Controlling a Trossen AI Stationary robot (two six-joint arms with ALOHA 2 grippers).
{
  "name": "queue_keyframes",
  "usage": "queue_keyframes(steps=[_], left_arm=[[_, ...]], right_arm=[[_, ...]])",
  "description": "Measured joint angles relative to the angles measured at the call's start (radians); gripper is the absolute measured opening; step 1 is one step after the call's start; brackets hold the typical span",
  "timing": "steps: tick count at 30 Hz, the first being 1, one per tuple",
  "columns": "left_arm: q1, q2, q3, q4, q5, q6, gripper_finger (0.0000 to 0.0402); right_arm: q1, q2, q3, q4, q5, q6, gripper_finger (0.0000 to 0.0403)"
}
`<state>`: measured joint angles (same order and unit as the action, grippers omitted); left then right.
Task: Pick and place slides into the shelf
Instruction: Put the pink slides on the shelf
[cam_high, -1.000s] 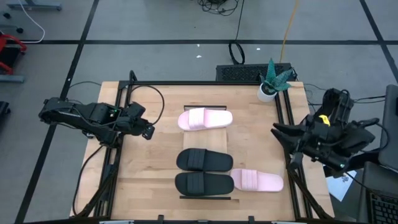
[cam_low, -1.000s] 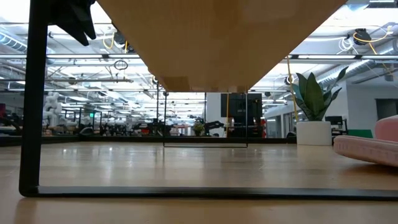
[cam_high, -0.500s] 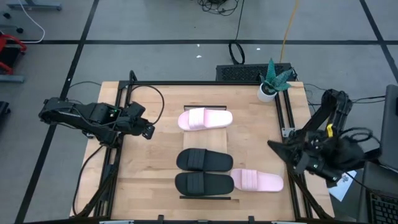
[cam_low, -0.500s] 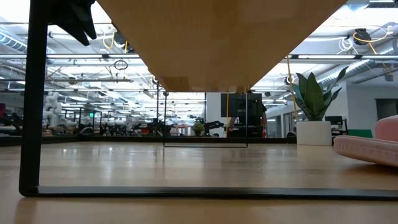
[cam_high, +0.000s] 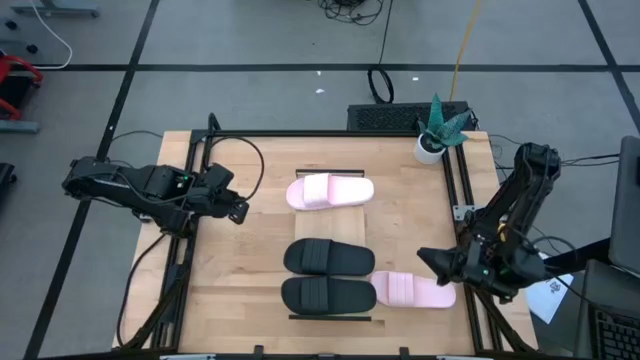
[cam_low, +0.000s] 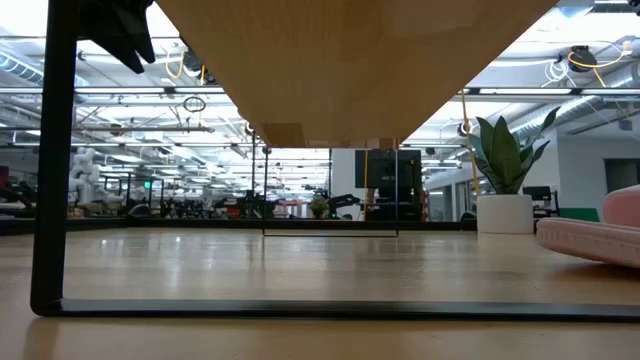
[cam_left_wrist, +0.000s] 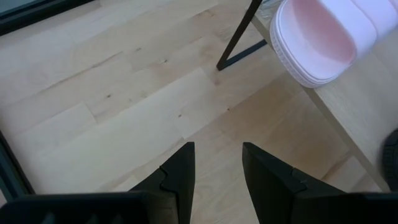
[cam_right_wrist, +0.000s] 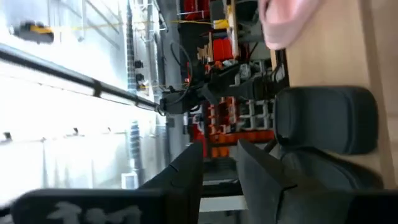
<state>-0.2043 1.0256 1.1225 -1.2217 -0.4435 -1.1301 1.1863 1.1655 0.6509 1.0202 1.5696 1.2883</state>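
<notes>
Two black slides (cam_high: 328, 257) (cam_high: 328, 294) lie side by side on the pale wood shelf (cam_high: 335, 228), and one pink slide (cam_high: 330, 191) lies on it nearer the far end. A second pink slide (cam_high: 413, 290) lies on its sole at the near right, next to the nearer black slide. My right gripper (cam_high: 424, 257) hangs open well above and beside this pink slide's far edge, pointing level toward the table's left, touching nothing. My left gripper (cam_high: 240, 213) waits open at the table's left, above bare wood (cam_left_wrist: 214, 168), with the far pink slide (cam_left_wrist: 317, 37) ahead of it.
A potted plant (cam_high: 437, 130) stands at the table's far right corner. Dark frame rails (cam_high: 462, 200) run along the table's left and right sides. Bare tabletop (cam_high: 245, 270) lies between the shelf and the left rail. The low view looks under the shelf top (cam_low: 350, 60).
My right gripper has come down and toward the table's near edge, to high above the table by the near pink slide, and has rolled about its own pointing line. Its finger gap looks unchanged. No slide has moved.
</notes>
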Motion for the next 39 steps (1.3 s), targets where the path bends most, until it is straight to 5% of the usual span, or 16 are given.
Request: queue_keyframes(steps=[7,29,34,39], left_arm=[[0.000,0.000,0.000,0.000,0.002,0.000,0.0129],[0.000,0.000,0.000,0.000,-0.011,0.000,0.0129],[0.000,0.000,0.000,0.000,-0.012,0.000,0.0129],[0.000,0.000,0.000,0.000,-0.012,0.000,0.0129]], right_arm=[[0.039,-0.001,-0.080,0.103,0.000,0.070,0.0086],[0.052,-0.001,-0.286,0.045,-0.056,0.492,0.0086],[0.002,-0.001,-0.261,0.107,-0.056,0.236,0.0086],[-0.111,-0.002,-0.155,0.274,-0.134,-0.305,0.0086]])
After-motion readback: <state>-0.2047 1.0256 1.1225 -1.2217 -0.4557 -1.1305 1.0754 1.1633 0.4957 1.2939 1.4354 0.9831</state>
